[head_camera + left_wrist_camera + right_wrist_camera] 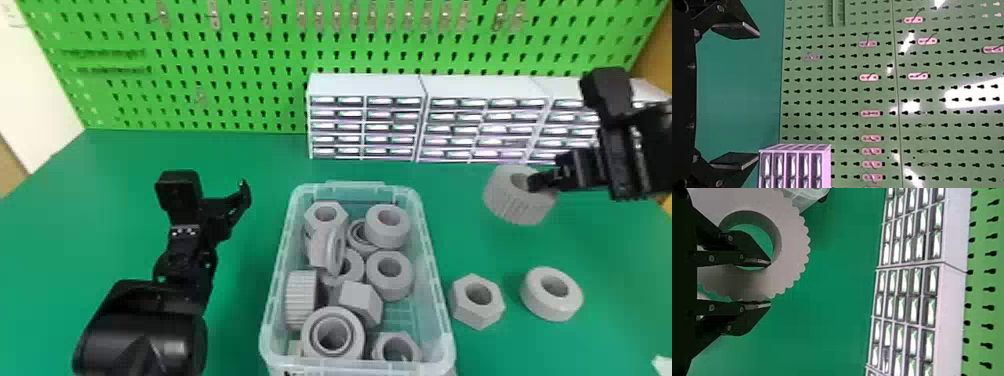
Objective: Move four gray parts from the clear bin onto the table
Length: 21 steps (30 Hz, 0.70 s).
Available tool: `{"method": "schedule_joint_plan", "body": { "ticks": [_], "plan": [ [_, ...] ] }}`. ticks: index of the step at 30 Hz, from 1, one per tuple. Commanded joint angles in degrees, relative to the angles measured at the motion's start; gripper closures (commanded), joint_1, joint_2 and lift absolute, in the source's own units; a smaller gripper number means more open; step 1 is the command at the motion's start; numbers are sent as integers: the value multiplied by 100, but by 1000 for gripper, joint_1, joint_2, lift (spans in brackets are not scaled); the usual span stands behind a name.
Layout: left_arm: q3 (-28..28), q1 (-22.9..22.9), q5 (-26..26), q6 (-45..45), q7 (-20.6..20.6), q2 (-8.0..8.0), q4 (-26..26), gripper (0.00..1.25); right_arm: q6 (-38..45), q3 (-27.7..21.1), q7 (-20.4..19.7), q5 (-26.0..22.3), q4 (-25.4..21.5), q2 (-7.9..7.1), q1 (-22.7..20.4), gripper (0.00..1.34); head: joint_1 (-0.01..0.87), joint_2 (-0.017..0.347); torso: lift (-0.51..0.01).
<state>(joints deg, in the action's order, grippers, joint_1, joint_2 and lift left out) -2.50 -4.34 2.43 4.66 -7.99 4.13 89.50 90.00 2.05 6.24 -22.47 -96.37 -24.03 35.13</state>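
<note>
The right pincer [537, 183] grips a toothed gray ring [510, 202] by its wall, one finger in the hole, above the bench [240, 315] at the clear bin's [434, 260] two o'clock; the left pincer [239, 202], at its ten o'clock, is spread wide; a gray hex nut [477, 316] and smooth gray ring [547, 309] lie at three o'clock, the nut nearer; more gray parts [387, 291] fill the bin.

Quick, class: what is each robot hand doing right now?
Left hand: open, holding nothing.
Right hand: closed on the ridged gray ring, one finger in its hole.
</note>
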Motion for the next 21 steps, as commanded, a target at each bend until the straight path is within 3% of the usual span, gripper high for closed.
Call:
{"method": "schedule_joint_plan", "body": {
  "ticks": [1, 12, 21],
  "plan": [
    [-5, 3, 3, 0, 0, 0, -3, 180, 8, -99, 0, 41, 136, 21, -111, 960, 693, 72, -52],
    [-5, 12, 11, 0, 0, 0, -12, 180, 8, -178, 0, 120, 672, 92, -331, 960, 693, 72, -52],
    [-5, 29, 29, 0, 0, 0, -12, 180, -677, -416, 9, 314, 1059, 303, -551, 960, 693, 72, -52]
  ]
}}
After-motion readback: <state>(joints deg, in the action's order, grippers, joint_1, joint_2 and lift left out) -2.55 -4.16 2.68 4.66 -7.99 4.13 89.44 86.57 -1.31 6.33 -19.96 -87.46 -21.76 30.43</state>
